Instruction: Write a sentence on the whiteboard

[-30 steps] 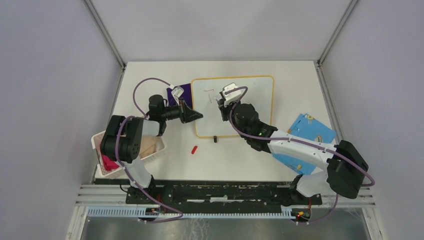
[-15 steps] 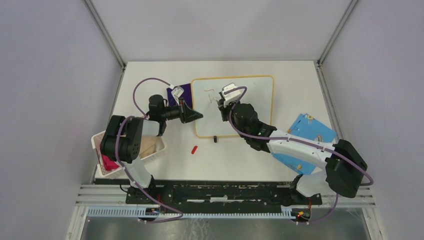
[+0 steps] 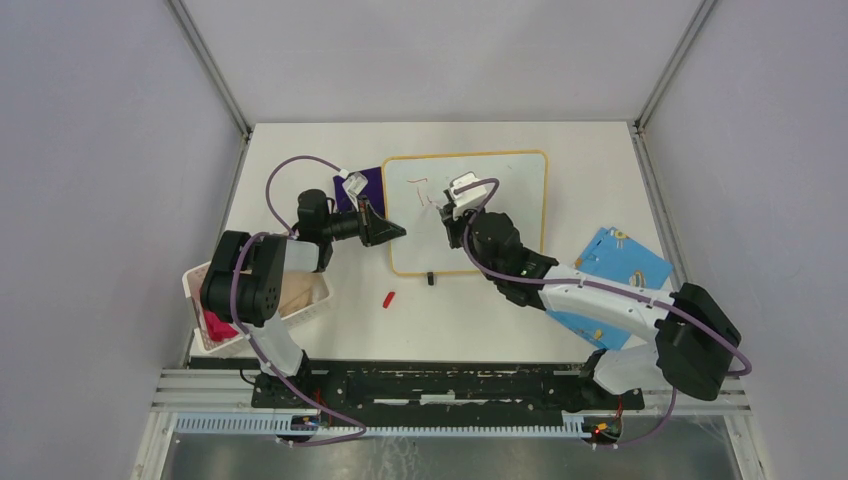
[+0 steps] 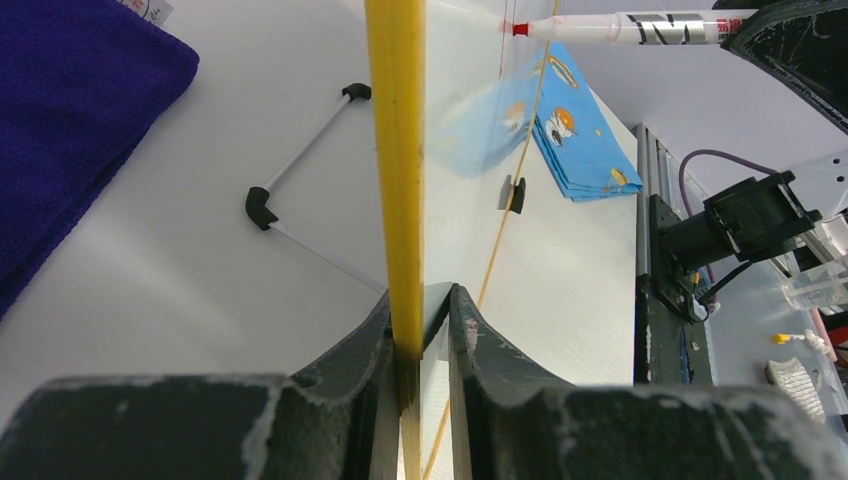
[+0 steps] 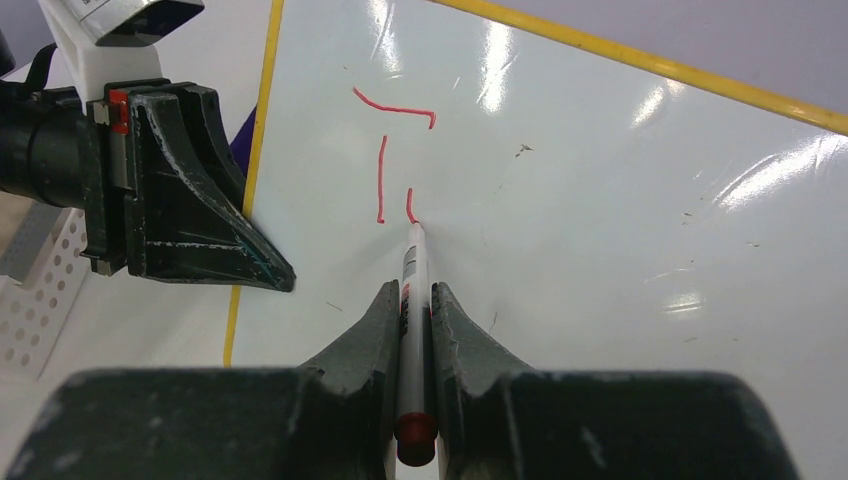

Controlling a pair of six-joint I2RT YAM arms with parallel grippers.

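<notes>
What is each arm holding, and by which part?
Left fingers pinch the whiteboard by its yellow left edge; right fingers grip the marker around its barrel, tip on the board.

Seen from above, the right arm's wrist leaves in view the right fingers (image 5: 372, 325) and the tip of the marker (image 5: 413, 270) pinched between them. The red strokes (image 5: 383, 165) just ahead of them on the whiteboard (image 3: 510, 180) are too small to read. Past the left fingers (image 4: 478, 335) the board runs edge-on, its face unreadable, and the purple cloth (image 4: 60, 120) beyond them is cut off by the picture's edge.
</notes>
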